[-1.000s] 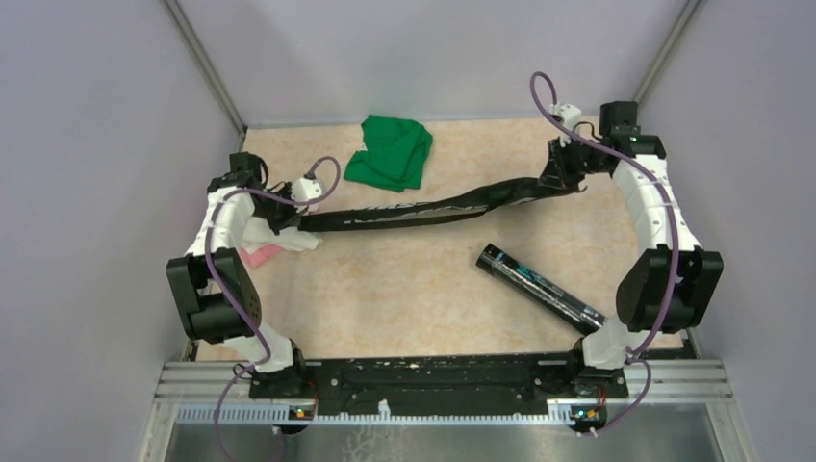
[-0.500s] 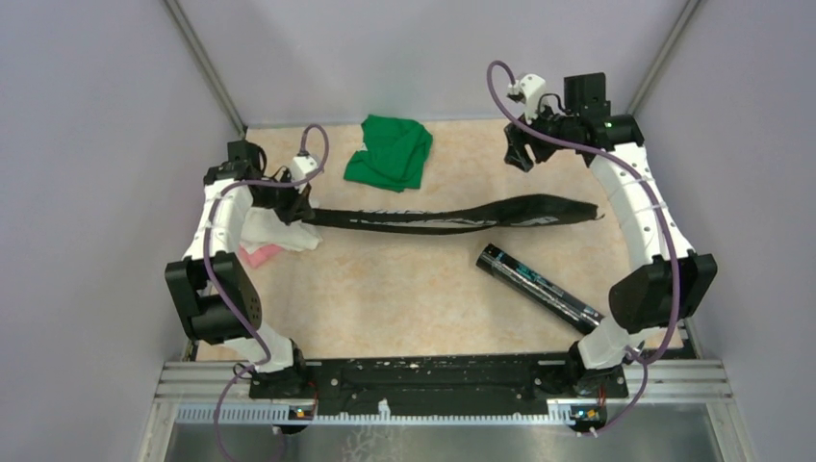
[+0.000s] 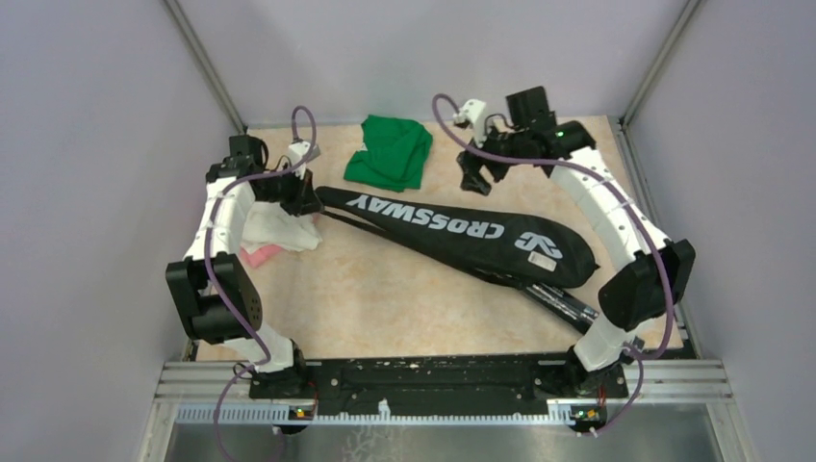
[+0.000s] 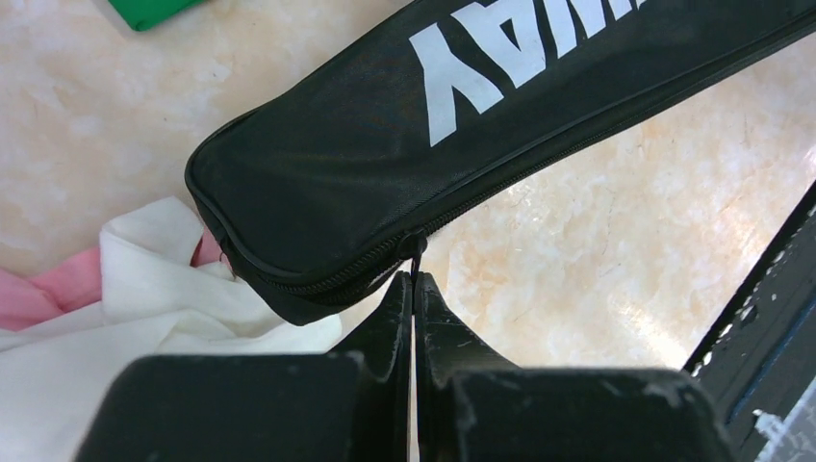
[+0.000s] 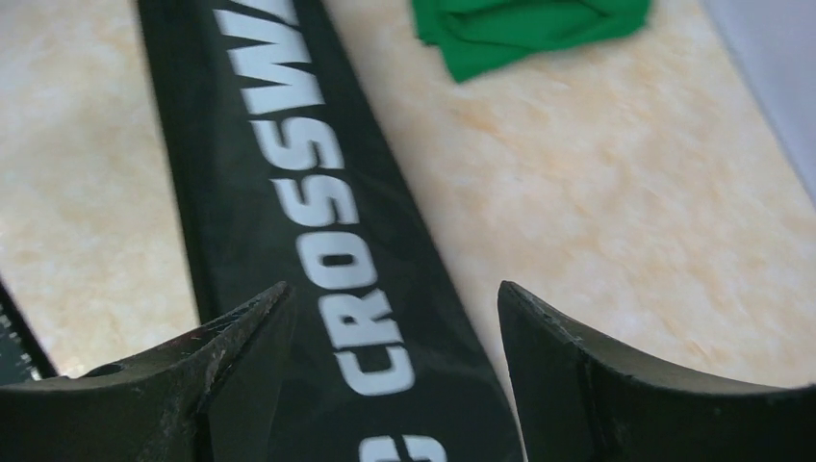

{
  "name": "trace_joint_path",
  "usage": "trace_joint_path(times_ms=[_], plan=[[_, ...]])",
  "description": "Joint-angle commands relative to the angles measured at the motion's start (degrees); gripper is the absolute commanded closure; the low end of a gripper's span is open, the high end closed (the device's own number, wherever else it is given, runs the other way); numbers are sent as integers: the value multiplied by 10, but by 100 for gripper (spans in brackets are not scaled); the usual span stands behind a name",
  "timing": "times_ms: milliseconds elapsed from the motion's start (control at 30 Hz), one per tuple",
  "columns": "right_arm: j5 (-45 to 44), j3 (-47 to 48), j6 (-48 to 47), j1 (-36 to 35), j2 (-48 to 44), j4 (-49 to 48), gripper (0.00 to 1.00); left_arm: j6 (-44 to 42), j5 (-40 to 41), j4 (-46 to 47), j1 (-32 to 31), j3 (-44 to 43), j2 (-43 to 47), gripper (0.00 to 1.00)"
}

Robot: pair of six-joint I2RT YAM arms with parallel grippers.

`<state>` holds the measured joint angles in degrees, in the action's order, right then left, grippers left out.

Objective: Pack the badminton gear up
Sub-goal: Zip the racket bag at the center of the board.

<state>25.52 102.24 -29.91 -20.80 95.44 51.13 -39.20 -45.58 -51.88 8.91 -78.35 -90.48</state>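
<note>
The black "CROSSWAY" racket bag (image 3: 452, 231) lies flat across the table, narrow end at the left and wide end at the right. At the narrow end my left gripper (image 3: 306, 200) is shut on the bag's zipper pull (image 4: 417, 252), its fingertips (image 4: 400, 289) pressed together. Above the bag (image 5: 289, 192), my right gripper (image 3: 473, 178) hovers near its middle, open (image 5: 395, 298) and holding nothing. The black tube (image 3: 568, 303) pokes out from under the wide end and is partly covered.
A green cloth (image 3: 390, 152) lies at the back centre, close to the right gripper. White and pink cloths (image 3: 279, 236) sit bunched beside the left arm, touching the bag's narrow end (image 4: 144, 298). Grey walls enclose the table.
The right gripper opened and let go of the bag, then swung left along the back. The bag dropped flat and now covers part of the tube. The left gripper kept its grip.
</note>
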Motion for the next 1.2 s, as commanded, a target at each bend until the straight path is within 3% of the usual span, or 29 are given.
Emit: trace_joint_path(times_ms=[0,100,300,700,833,1033,1067,1167], plan=[[41,-63,9,-81,-5,-69,24,63,-38,30,-4,-19,20,100],[31,-115,13,-137,-15,-135,23,79,-43,28,-4,-18,17,100],[-71,-186,5,-245,-10,-246,19,97,-52,34,-4,-10,22,100],[-273,-173,-4,-339,89,-324,24,100,-52,46,-4,1,42,100],[-317,-160,-11,-340,112,-331,42,84,-47,41,-4,5,47,100],[-337,-153,-22,-340,102,-315,95,-1,-11,24,-4,4,46,100],[-344,-154,-26,-339,96,-310,100,-24,-2,13,-4,0,41,100],[-368,-160,-46,-339,77,-298,100,-92,24,-37,-4,-18,26,100]])
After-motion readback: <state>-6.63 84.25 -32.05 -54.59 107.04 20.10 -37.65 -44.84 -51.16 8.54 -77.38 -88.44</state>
